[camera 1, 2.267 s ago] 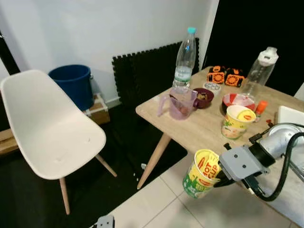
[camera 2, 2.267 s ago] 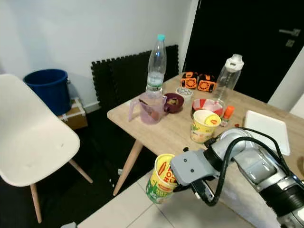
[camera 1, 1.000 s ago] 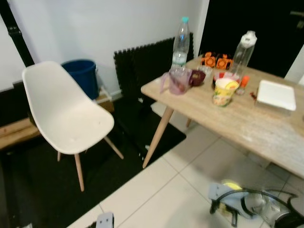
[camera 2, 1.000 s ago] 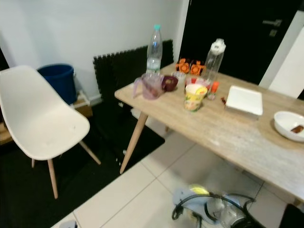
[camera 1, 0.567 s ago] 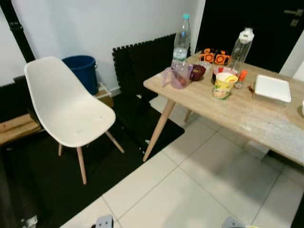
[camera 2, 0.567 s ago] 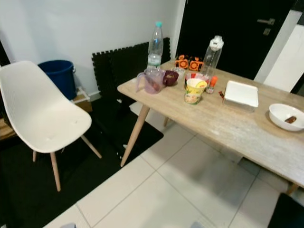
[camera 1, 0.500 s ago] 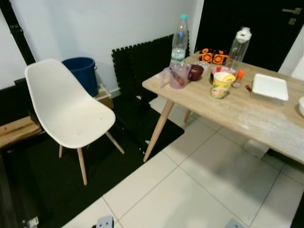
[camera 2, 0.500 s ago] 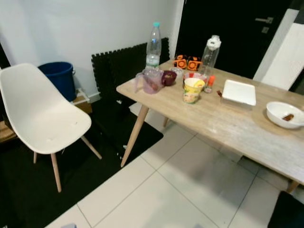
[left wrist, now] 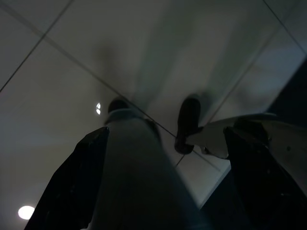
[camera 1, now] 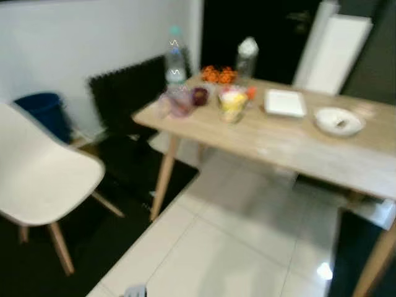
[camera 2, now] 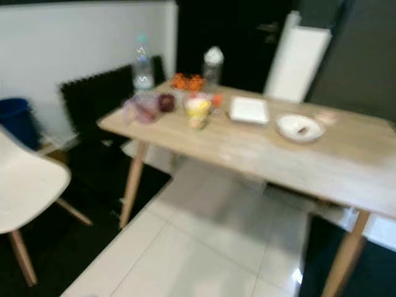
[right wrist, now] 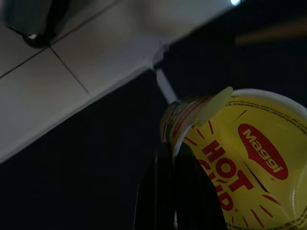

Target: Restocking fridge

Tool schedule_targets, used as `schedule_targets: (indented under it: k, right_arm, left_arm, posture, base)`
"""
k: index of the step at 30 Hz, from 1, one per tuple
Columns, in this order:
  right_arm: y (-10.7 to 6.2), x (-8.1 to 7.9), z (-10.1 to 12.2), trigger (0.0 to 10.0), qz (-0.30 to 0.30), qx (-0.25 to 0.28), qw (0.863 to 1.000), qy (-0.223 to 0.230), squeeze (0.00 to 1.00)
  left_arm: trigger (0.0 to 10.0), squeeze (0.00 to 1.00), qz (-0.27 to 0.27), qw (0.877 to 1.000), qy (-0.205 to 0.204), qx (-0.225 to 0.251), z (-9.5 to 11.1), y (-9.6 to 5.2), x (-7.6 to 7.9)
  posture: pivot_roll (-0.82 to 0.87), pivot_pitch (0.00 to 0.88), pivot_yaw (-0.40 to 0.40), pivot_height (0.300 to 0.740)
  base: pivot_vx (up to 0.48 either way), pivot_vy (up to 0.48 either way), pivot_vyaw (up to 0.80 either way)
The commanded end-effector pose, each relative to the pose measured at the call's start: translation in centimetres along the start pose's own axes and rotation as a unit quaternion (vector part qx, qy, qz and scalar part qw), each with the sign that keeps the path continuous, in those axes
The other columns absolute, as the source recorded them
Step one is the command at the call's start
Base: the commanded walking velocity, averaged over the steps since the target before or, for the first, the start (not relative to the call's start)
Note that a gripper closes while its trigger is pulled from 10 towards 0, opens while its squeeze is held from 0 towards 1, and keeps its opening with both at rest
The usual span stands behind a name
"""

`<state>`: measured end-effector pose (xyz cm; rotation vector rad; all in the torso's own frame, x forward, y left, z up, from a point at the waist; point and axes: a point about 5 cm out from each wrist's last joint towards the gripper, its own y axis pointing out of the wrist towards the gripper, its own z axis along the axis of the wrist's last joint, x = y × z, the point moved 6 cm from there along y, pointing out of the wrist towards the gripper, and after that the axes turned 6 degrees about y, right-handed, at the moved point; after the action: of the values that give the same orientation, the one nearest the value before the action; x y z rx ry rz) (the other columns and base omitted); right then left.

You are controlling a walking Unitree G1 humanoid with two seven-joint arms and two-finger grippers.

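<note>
Blur softens both head views, yet we make out the long light-wood counter [camera 1: 291, 148] on slanted wooden legs, standing on pale floor tiles [camera 1: 229, 247]. At its far left corner sit a clear plastic water bottle [camera 1: 175, 59], a pale pink jug [camera 1: 176, 102], a small dark bowl [camera 1: 200, 95] and a yellow noodle cup [camera 1: 232, 105]. Behind them we see a second clear bottle with a white cap [camera 1: 246, 57] and two orange objects [camera 1: 218, 75] near the back edge. Further along the counter lie a flat white square container [camera 1: 284, 103] and a white bowl [camera 1: 339, 120] with something dark in it. A white moulded chair [camera 1: 37, 179] stands off the counter's left end, with a blue bucket [camera 1: 43, 111] against the wall.

In the right wrist view our right gripper [right wrist: 175, 191] carries the yellow Maggi Hot Cup noodle pot [right wrist: 240, 158] above the dark floor mat; the black fingers [right wrist: 165, 191] press against its side, closed on it, its lid tab lifted.

The left wrist view is dark: our left gripper [left wrist: 158, 158] hangs over the floor tiles, and its fingers are spread wide.
</note>
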<state>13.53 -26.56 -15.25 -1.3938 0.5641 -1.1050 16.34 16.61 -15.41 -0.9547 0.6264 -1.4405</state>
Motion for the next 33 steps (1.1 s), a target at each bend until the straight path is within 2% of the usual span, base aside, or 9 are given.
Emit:
schedule_targets:
  k: [1,6,12,17,20,24,30,32,33]
  right_arm:
    - [0.0,0.6,1.0,10.0,-0.012,0.011,1.0,0.005,0.0]
    - [0.0,1.0,1.3,10.0,-0.018,0.015,1.0,0.01,0.0]
    - [0.0,0.7,1.7,10.0,-0.02,0.019,1.0,0.009,0.0]
    - [0.0,0.5,1.7,10.0,-0.019,0.019,1.0,0.008,0.0]
    - [0.1,-0.5,1.4,10.0,-0.012,0.016,1.0,0.007,0.0]
    - [0.2,-1.4,1.3,10.0,-0.002,0.013,1.0,0.007,0.0]
    - [0.2,-1.2,2.2,10.0,-0.004,0.02,1.0,0.004,0.0]
    - [0.2,-0.9,2.7,10.0,-0.007,0.025,1.0,0.011,0.0]
    - [0.1,-0.4,3.6,10.0,-0.012,0.033,0.999,0.018,0.0]
  left_arm:
    - [10.0,0.0,0.001,1.0,0.007,0.0,-0.1,0.0,0.2]
    - [10.0,0.0,0.015,1.0,0.007,0.0,-0.2,-0.1,-0.4]
    - [10.0,0.0,0.052,0.999,-0.005,0.003,-0.3,-0.5,-2.2]
    - [10.0,0.0,0.061,0.998,-0.001,0.004,-0.4,-0.6,-2.6]
    - [10.0,0.0,0.084,0.996,-0.016,0.014,0.2,-0.8,-3.7]
    - [10.0,0.0,0.093,0.995,-0.029,0.03,1.3,-0.8,-4.4]
    - [10.0,0.0,0.093,0.994,-0.042,0.037,2.2,-0.7,-4.7]
    - [10.0,0.0,0.089,0.995,-0.038,0.037,2.4,-0.7,-4.6]
    - [10.0,0.0,0.076,0.996,-0.031,0.04,2.9,-0.4,-4.0]
  posture:
    - [-0.06,0.0,-0.044,0.74]
    - [-0.06,0.0,-0.039,0.74]
    - [-0.06,0.0,-0.026,0.74]
    - [-0.06,0.0,-0.016,0.74]
    - [-0.05,0.0,0.007,0.74]
    - [-0.03,0.0,-0.003,0.74]
    - [-0.02,0.0,-0.005,0.74]
    - [-0.03,0.0,-0.011,0.74]
    - [-0.02,0.0,-0.022,0.74]
  base:
    - [0.0,0.0,-0.8]
    - [0.0,0.0,-0.8]
    - [0.0,0.0,-0.8]
    - [0.0,0.0,-0.8]
    - [0.0,0.0,-0.8]
    - [0.0,0.0,-0.8]
    - [0.0,0.0,-0.8]
    - [0.0,0.0,-0.8]
    - [0.0,0.0,-0.8]
